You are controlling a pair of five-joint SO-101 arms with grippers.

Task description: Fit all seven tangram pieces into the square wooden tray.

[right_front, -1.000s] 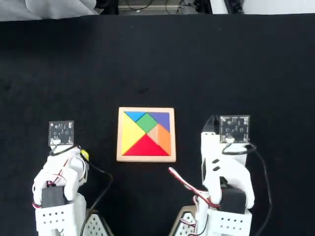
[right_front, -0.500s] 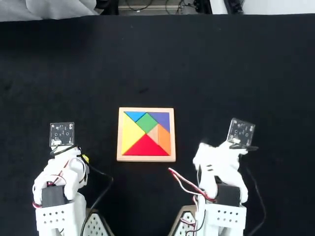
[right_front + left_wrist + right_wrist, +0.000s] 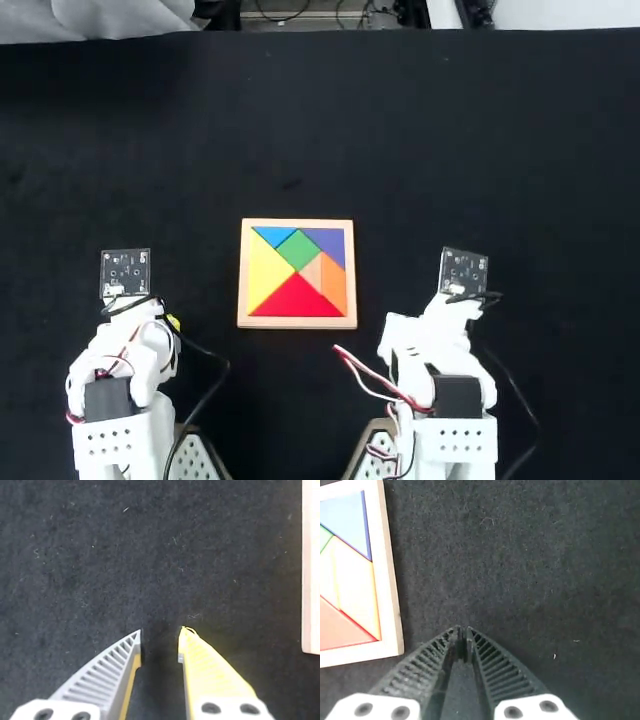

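The right gripper (image 3: 462, 630) is clenched on nothing, its tips pressed together over the black desk (image 3: 530, 555), with a corner of the square wooden tray (image 3: 390, 610) near it. The left gripper (image 3: 160, 631) is released and empty, with a narrow gap between its fingers. The high view shows both arms folded back at the desk's near edge and all seven tangram pieces (image 3: 297, 298) seated in the tray ahead, between them. Since a second ago the right arm (image 3: 440, 350) has drawn back and turned inward; the left arm (image 3: 125, 350) has kept still.
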